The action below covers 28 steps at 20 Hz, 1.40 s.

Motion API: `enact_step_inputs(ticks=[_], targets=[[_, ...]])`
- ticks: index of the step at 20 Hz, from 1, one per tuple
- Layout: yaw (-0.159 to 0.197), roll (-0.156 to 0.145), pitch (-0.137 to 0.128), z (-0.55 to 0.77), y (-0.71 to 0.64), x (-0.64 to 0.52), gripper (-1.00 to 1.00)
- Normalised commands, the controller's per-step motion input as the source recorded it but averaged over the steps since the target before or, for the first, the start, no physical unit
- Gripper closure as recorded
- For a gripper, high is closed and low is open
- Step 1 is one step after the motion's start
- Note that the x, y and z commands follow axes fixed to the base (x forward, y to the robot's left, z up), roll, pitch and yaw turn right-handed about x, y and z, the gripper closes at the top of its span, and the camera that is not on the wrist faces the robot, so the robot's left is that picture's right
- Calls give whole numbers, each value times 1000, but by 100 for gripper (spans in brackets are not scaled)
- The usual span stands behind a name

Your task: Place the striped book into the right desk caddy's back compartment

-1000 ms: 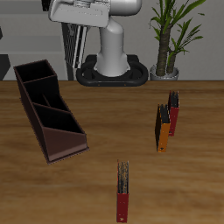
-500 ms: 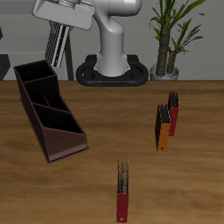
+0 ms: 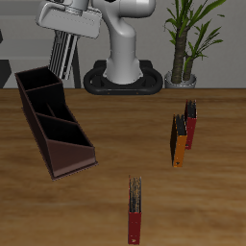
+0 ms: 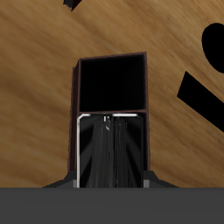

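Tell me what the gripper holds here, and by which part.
The gripper holds the long, thin black-and-white striped book by its upper end; the book hangs down above the dark brown desk caddy.

One striped book (image 3: 63, 53), two red books (image 3: 135, 213), one orange book (image 3: 178, 142), one caddy (image 3: 53, 122).

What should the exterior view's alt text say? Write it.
The gripper holds the striped book upright above the desk caddy's back compartment. An orange book and a red book stand side by side elsewhere; another red book stands near the table's front edge.

white glossy arm (image 3: 123, 38) on a round black base (image 3: 123, 83)
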Motion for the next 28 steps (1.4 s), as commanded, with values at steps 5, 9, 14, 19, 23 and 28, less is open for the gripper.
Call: enact_step_inputs(ticks=[5, 9, 14, 19, 23, 28], targets=[[114, -35, -50, -55, -26, -20, 100], [28, -37, -7, -110, -95, -145, 100], [37, -19, -52, -133, 3, -168, 100], [-9, 4, -23, -102, 55, -84, 100], [-6, -10, -74, -45, 43, -115, 100], [-66, -6, 16, -122, 44, -48, 100]])
